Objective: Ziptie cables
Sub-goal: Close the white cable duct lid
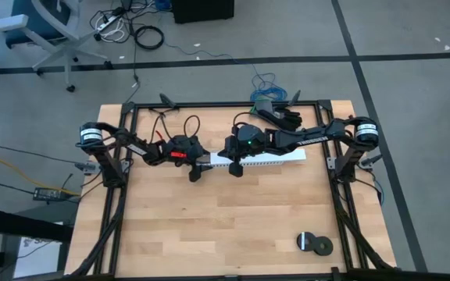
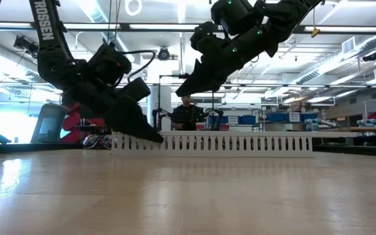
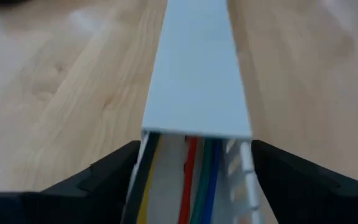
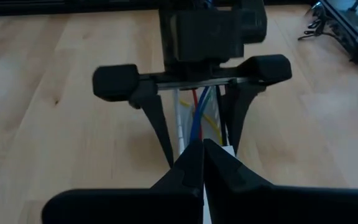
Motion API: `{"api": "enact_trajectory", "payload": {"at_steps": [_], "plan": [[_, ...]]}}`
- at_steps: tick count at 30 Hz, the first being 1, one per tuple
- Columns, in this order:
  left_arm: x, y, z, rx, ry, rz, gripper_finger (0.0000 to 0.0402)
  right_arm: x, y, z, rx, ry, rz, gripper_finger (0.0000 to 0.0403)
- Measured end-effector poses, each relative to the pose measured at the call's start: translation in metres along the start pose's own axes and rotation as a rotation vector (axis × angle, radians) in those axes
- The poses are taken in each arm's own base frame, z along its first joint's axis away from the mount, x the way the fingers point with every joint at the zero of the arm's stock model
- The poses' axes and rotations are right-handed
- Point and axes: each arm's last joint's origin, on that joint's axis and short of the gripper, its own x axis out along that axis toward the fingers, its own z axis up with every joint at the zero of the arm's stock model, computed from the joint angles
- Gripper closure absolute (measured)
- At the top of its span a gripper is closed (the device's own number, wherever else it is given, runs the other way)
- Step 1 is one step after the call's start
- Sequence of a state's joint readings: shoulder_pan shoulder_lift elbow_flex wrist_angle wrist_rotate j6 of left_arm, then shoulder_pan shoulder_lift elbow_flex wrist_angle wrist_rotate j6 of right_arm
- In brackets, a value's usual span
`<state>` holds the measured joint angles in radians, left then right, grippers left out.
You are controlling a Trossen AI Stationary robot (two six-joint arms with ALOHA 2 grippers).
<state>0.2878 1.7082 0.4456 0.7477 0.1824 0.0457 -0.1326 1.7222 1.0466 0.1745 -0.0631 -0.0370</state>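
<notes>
While open, left claw (image 3: 194,180) straddles channel (image 3: 197,74) holding cables (image 3: 197,180).

Wooden table (image 1: 233,218) bears white channel (image 1: 276,158), black rolls (image 1: 315,243).

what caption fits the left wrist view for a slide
Left gripper fingers open astride the white channel, coloured wires lying inside its uncovered end.
</notes>
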Motion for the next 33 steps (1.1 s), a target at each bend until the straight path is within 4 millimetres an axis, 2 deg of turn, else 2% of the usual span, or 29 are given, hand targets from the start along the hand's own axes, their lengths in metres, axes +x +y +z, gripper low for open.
{"api": "enact_trajectory", "payload": {"at_steps": [9,17,22,28,33], "plan": [[-0.026,-0.003,0.011,0.040,0.031,0.038,0.0083,0.000,0.000,0.000,0.018,-0.002,-0.004,0.0403],[-0.046,-0.008,-0.014,0.000,-0.006,0.059,0.0083,0.000,0.000,0.001,0.026,-0.005,-0.004,0.0403],[-0.049,-0.008,-0.015,0.015,-0.068,0.061,0.0083,0.000,0.000,0.001,0.027,-0.009,-0.004,0.0403],[-0.045,-0.008,-0.022,0.037,-0.029,0.060,0.0084,0.000,0.000,0.001,0.036,-0.011,-0.004,0.0403],[-0.041,-0.007,-0.026,0.027,-0.016,0.060,0.0100,0.000,0.000,0.001,0.041,-0.004,-0.003,0.0403]]}}
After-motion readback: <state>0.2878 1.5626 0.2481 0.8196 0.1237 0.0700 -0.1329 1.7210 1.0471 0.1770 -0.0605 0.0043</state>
